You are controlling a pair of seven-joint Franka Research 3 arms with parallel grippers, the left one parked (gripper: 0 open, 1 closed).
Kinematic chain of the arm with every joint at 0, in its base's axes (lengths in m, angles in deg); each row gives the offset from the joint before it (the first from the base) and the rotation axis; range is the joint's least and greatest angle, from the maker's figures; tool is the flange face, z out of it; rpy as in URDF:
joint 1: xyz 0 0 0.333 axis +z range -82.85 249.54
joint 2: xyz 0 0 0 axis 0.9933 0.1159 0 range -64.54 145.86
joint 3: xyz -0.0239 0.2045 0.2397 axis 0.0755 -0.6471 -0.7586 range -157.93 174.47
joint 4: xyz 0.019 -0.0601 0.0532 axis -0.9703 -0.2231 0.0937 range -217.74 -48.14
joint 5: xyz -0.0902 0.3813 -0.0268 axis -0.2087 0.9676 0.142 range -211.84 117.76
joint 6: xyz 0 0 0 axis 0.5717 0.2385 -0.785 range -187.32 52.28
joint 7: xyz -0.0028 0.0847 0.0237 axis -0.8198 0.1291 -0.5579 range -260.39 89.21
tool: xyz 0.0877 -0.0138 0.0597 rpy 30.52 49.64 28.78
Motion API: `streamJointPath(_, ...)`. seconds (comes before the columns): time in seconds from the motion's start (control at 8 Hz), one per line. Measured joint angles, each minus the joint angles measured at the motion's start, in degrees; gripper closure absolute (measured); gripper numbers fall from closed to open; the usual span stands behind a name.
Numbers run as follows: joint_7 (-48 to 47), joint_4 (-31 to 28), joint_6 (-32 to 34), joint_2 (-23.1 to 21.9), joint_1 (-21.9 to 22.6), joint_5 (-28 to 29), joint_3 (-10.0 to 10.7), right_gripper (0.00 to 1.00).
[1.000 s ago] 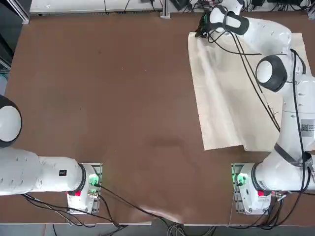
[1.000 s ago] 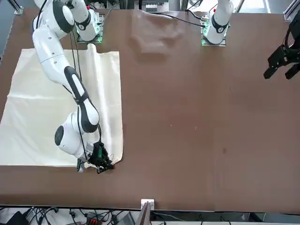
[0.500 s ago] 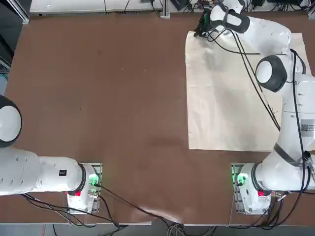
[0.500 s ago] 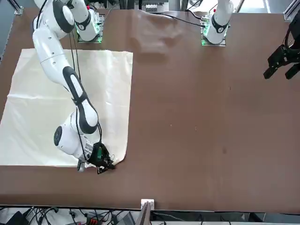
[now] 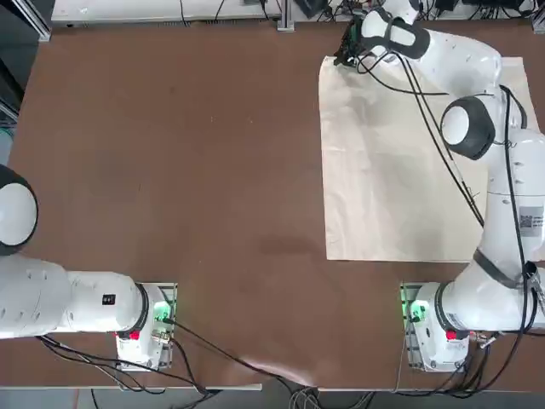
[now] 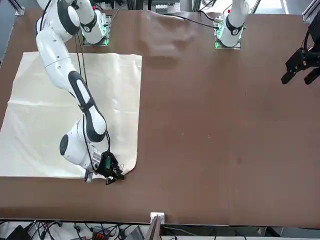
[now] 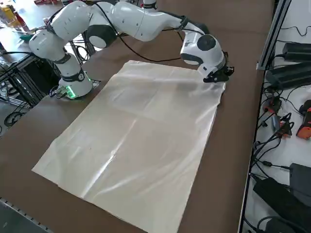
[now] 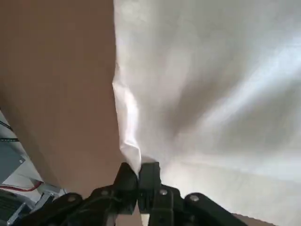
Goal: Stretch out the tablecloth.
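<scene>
The cream tablecloth [image 5: 400,162] lies spread flat as a large rectangle on the right half of the brown table [image 5: 187,170], with only soft creases. It also fills the left part of the front view as the tablecloth [image 6: 55,115]. My right gripper [image 5: 345,53] is stretched out to its far left corner, close to the table's far edge. In the wrist view the gripper [image 8: 138,176] is shut, pinching that corner of the tablecloth [image 8: 211,84], which rises in a small ridge from the fingers. From the right side, the gripper [image 7: 221,75] sits low at the corner of the tablecloth [image 7: 141,141].
The table's far edge runs just beyond the gripper. Cables and black power units [image 7: 286,145] lie on a white shelf past that edge. The parked left arm [image 5: 51,298] sits at the near left.
The folded strip along the cloth's left side has opened out, so the cloth now lies wider and flat. My gripper has carried the far corner slightly left and away from the base.
</scene>
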Motion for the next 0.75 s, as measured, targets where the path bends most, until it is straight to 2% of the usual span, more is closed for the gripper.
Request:
streamJointPath(0.12,0.0,0.1,0.0,0.1,0.0,0.0,0.0,0.94)
streamJointPath(0.38,0.3,0.5,0.0,0.2,0.0,0.0,0.0,0.85)
streamJointPath(0.75,1.1,0.6,0.0,0.3,0.0,0.0,0.1,0.32)
